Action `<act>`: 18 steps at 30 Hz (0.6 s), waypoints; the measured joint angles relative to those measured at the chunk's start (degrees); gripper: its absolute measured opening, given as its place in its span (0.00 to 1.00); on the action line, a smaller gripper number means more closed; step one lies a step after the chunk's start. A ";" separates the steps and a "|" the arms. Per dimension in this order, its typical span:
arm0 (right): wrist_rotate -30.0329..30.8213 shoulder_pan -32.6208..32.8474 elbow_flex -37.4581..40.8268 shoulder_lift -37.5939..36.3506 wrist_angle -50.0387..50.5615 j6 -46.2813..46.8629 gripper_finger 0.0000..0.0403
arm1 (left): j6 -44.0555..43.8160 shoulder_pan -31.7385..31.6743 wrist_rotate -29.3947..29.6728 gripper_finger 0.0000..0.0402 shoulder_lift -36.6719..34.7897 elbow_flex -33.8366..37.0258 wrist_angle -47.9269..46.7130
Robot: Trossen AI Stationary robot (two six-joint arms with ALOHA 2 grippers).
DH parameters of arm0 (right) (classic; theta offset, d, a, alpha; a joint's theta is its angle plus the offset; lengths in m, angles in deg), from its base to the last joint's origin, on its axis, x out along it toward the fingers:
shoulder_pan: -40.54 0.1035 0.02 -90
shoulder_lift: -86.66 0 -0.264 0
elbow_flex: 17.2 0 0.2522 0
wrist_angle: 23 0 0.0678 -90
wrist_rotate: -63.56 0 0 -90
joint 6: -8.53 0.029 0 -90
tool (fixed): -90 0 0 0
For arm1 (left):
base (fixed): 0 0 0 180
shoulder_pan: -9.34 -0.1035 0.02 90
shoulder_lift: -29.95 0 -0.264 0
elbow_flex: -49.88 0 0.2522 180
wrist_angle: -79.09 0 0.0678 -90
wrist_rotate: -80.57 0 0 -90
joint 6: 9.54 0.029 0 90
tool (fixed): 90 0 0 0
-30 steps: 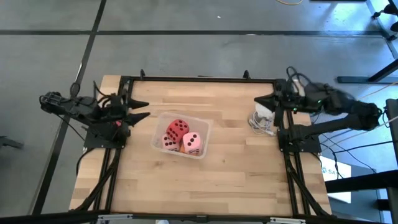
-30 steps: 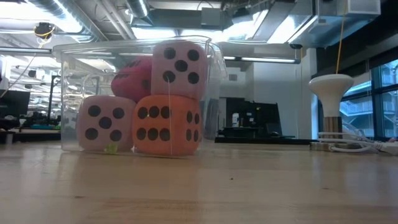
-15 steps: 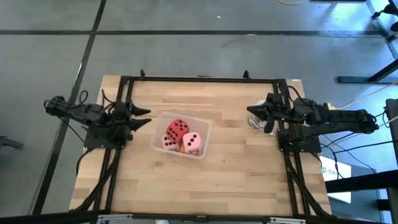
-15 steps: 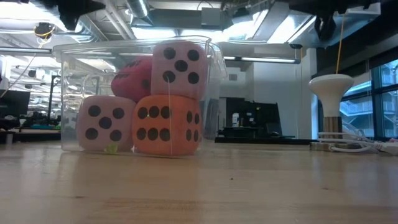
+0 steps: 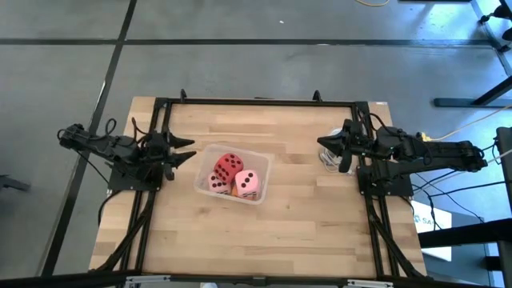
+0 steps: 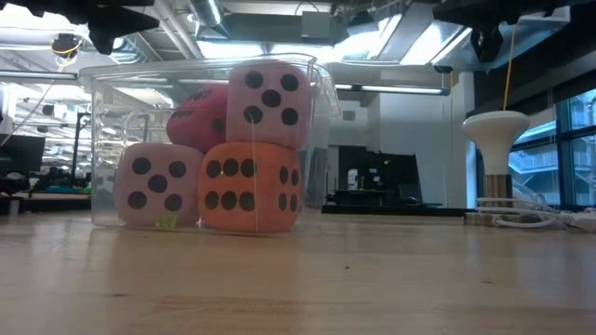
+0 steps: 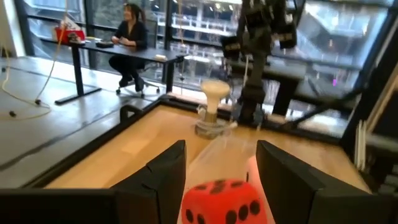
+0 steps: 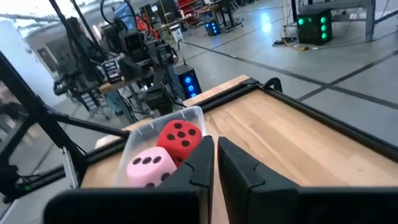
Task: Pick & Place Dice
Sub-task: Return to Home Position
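**All Four Dice in the Tub, Grippers Empty at the Sides**

From above, the clear tub (image 5: pixel 262 159) sat left of centre on the worktop (image 5: pixel 304 224). It held the red die (image 5: pixel 229 164), a pink die (image 5: pixel 247 183) and a second pink die (image 5: pixel 216 182). The left gripper (image 5: pixel 188 149) hung near the tub's left side. The right gripper (image 5: pixel 323 142) was well apart, by the right edge.

At table height, the orange die (image 6: pixel 250 186) sat beside the second pink die on the tub floor, with the pink die and red die above them.

The left wrist view showed that gripper's fingers about half open and empty, the red die beyond them.

The right wrist view showed that gripper's fingers almost touching, holding nothing.
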 joint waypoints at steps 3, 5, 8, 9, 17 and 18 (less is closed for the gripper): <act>-0.83 0.04 -0.01 -0.01 -0.23 3.03 0.06 | -2.28 0.00 1.32 0.46 0.00 -0.05 1.42; -2.28 0.04 -0.01 0.01 -0.10 3.15 0.06 | -4.15 0.00 1.42 0.46 0.02 -0.05 1.05; -3.21 0.06 -0.01 0.36 -0.14 -1.86 0.06 | -5.23 0.02 1.44 0.46 0.04 -0.05 0.65; -3.21 0.04 -0.01 0.55 0.05 -3.66 0.06 | -5.20 0.00 1.46 0.46 0.21 -0.05 0.00; -8.08 -0.82 6.08 0.73 -5.87 -5.85 0.06 | -1.99 0.20 -4.87 0.46 0.90 0.78 -7.70; -8.93 -1.02 8.07 0.32 -8.25 -5.35 0.06 | -1.35 0.14 -4.17 0.46 0.51 1.17 -7.01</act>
